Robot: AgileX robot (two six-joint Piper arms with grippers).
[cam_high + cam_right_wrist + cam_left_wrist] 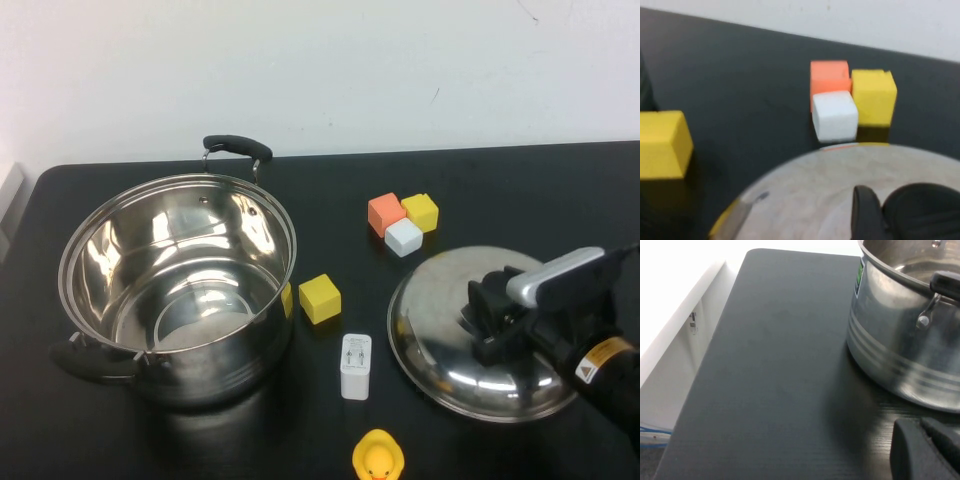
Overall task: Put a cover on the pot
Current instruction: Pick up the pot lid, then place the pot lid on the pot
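One pot (pixel 178 285), one lid (pixel 440 335), four cubes (pixel 404 223)

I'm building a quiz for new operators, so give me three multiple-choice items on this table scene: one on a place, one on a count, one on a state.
1. Where is the lid?
A. On the pot
B. On the table, right of the pot
C. Held in the air

2. How many yellow cubes show?
A. One
B. Two
C. Four

3. What state is the pot in?
A. Uncovered and empty
B. Covered
C. Tipped over

Key:
1 C, the lid is held in the air by the right hand, which is at its knob.
2 B, one beside the pot, one by the orange cube.
3 A, its bare inside shows.

The left hand sits beside the pot.
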